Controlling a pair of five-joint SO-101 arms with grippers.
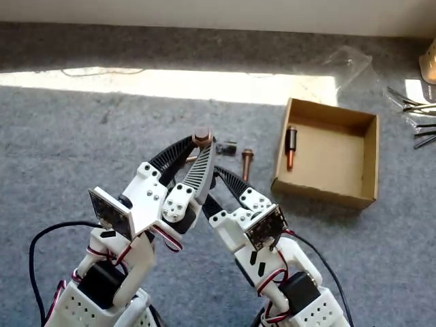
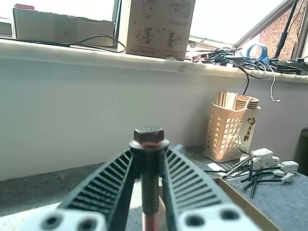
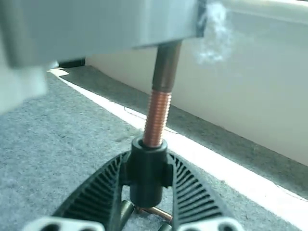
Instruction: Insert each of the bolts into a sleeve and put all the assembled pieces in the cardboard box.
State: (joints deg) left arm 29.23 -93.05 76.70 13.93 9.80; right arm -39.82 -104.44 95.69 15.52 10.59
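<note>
left pincer [image 1: 201, 142], just left of centre in the high view, is clamped on a bolt [image 1: 201, 135] held head up. right pincer [image 1: 215, 178] sits to the right of and slightly below it in the frame, its tips tucked under the left one's fingers. to their right on the grey carpet [image 1: 82, 136] lie a loose sleeve [image 1: 227, 147] and a loose bolt [image 1: 246, 162], near each other. the cardboard box [image 1: 364, 160] stands at centre right, with one assembled piece [image 1: 291, 147] by its left wall.

in the left wrist view the ribbed fingers [image 2: 113, 180] press both sides of the bolt's shank under its flanged head, upright at lower centre.

in the right wrist view the right pincer grips a black sleeve [image 3: 147, 175], upright at lower centre. the bolt's copper thread comes down from above and its end sits in the sleeve's mouth. a copper rod [image 3: 150, 211] lies on the carpet just under the sleeve.
</note>
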